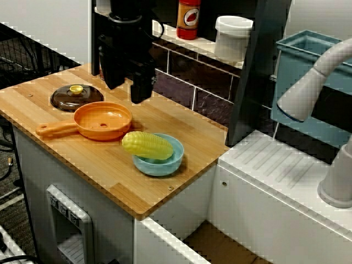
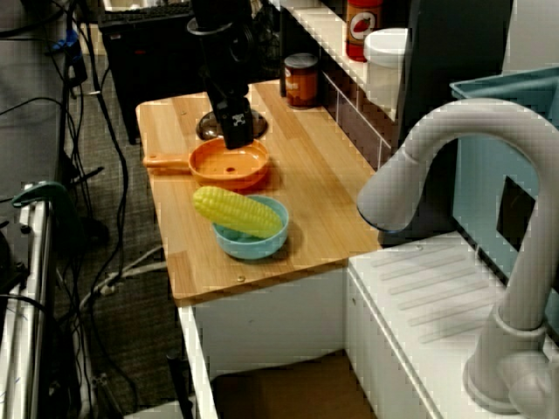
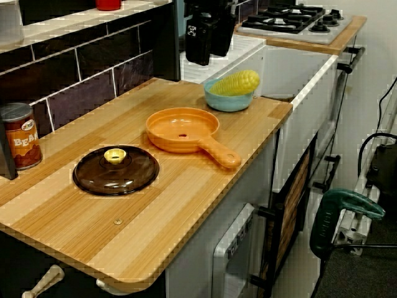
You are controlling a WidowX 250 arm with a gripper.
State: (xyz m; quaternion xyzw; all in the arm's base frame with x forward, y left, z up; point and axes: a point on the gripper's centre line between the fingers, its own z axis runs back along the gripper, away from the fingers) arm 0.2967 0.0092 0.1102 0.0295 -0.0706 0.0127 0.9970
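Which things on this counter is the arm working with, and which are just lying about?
In hand:
gripper, open, above the pan

Lying about:
lid
corn in the bowl
can
red bottle

"BEAN" on the red can (image 3: 18,139)

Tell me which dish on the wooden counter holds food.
The light blue round bowl: a yellow corn cob lies in it. The orange plastic frying pan beside it is empty.
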